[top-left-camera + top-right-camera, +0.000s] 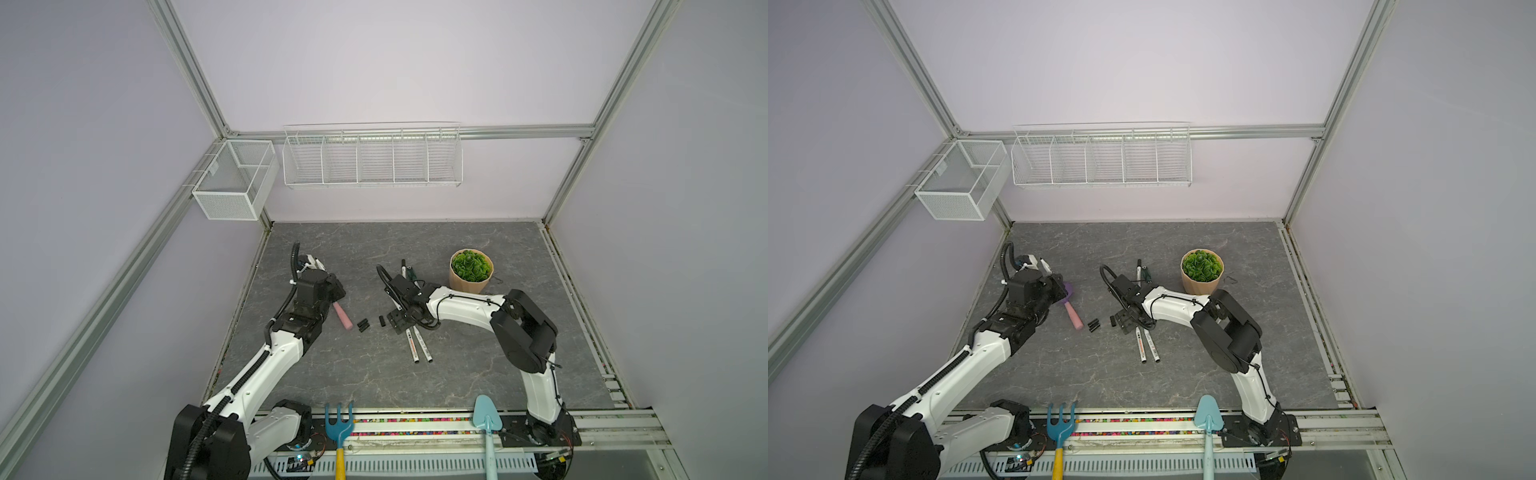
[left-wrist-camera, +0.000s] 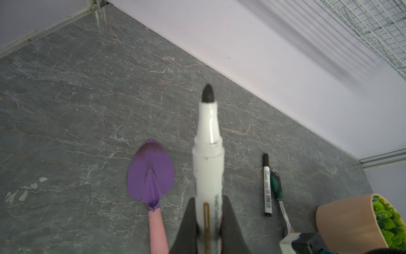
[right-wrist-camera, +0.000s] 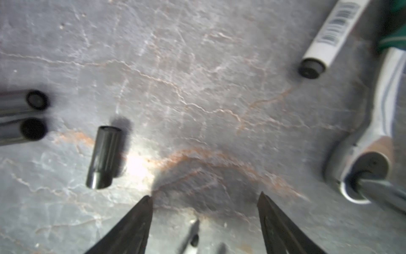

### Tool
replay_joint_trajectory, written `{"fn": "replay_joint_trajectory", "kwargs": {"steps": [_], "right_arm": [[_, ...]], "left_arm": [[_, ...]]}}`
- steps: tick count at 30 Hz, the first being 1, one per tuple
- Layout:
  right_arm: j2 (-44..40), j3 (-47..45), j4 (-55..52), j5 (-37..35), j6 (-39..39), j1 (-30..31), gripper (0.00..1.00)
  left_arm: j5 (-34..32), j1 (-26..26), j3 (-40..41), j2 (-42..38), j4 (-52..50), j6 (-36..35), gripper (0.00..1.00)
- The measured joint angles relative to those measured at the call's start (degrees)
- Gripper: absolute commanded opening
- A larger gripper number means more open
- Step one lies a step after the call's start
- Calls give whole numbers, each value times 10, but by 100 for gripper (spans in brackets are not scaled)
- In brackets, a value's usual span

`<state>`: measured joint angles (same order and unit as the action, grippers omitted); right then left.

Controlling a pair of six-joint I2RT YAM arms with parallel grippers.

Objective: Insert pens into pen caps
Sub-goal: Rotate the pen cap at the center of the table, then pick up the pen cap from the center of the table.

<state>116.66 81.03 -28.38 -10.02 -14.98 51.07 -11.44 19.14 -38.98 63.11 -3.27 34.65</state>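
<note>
Left arm (image 1: 286, 355): white shells, black joints, black corrugated conduit (image 1: 251, 368). Right arm (image 1: 461, 308): same colours, thin black cable (image 1: 473, 298). Right gripper (image 3: 205, 195): dark tapered fingers (image 3: 136, 222).

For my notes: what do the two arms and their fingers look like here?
The left arm and right arm have white shells with bulky black joints. A ribbed black conduit runs along the left; thin black wires cross the right. The fingers are dark and taper to points.
</note>
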Motion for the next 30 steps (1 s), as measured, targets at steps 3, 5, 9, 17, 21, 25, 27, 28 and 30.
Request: {"fn": "replay_joint_trajectory", "kwargs": {"steps": [3, 5, 9, 17, 21, 25, 27, 28, 30], "right_arm": [[-12, -1, 10, 23, 1, 1, 75], [-15, 5, 16, 40, 4, 4, 74], [-6, 47, 5, 68, 9, 10, 67], [66, 153, -32, 83, 9, 19, 52], [99, 171, -64, 86, 8, 20, 50], [122, 196, -90, 84, 10, 25, 46], [130, 210, -99, 81, 11, 30, 44], [136, 218, -106, 75, 11, 33, 43], [144, 234, -118, 68, 12, 37, 40]], "left_arm": [[3, 0, 3, 1, 5, 0, 0], [5, 0, 8, 1, 6, 0, 0], [10, 0, 11, 2, 7, 0, 0], [30, 0, 11, 3, 13, -7, 0], [35, 0, 11, 3, 13, -9, 0], [36, 0, 11, 3, 13, -9, 0], [38, 0, 11, 3, 13, -9, 0], [38, 0, 11, 3, 13, -9, 0], [40, 0, 11, 3, 15, -9, 0]]}}
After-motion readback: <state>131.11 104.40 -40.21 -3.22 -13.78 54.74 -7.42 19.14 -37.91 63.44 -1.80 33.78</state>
